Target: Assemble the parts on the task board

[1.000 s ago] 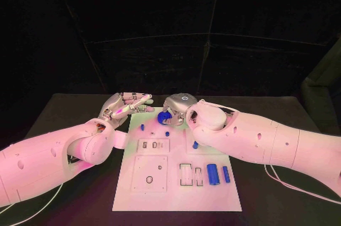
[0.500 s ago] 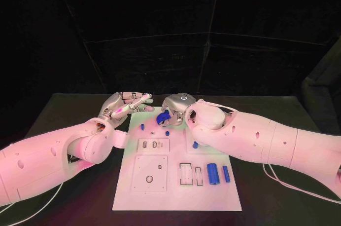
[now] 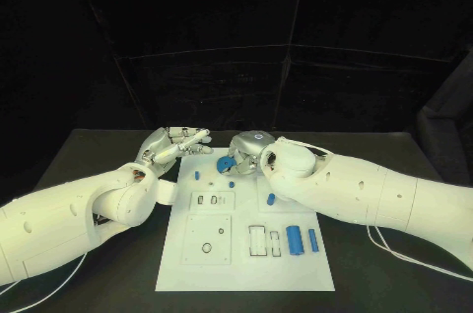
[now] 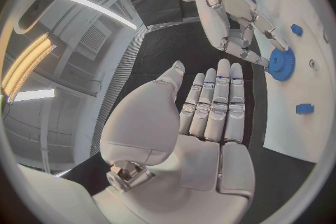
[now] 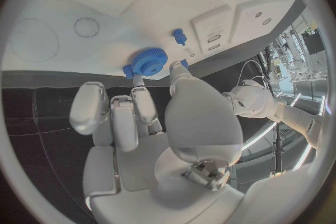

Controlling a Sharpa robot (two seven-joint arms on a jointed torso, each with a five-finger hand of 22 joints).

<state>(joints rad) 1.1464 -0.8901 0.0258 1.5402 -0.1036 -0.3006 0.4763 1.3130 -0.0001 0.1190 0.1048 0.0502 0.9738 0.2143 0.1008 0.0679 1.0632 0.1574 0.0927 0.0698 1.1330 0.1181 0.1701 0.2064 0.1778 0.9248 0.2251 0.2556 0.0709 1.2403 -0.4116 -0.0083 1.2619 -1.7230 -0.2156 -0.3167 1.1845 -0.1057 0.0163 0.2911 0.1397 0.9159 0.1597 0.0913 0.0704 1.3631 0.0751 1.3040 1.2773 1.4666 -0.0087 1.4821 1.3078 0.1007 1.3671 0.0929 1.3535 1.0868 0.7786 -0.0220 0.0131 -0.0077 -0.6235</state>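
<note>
The white task board (image 3: 247,258) lies in the middle of the table. My right hand (image 3: 249,147) is over the board's far end and pinches a blue gear (image 3: 225,165) at its fingertips. The gear (image 5: 147,60) hangs just above the board, beside a small blue peg (image 5: 180,37). The right hand (image 4: 234,14) and the gear (image 4: 282,63) also appear in the left wrist view. My left hand (image 3: 178,145) hovers off the board's far left corner, holding nothing, with its fingers (image 4: 217,103) stretched out side by side.
Two blue cylinders (image 3: 294,240) (image 3: 314,241) lie at the board's right side near rectangular slots (image 3: 258,241). Small blue pieces (image 3: 196,175) (image 3: 232,184) (image 3: 271,199) stand on the far half. A square plate with an oval hole (image 3: 208,247) sits at the near left.
My right hand has held the blue gear at about the same height over the board. The left hand has stayed nearly still.
</note>
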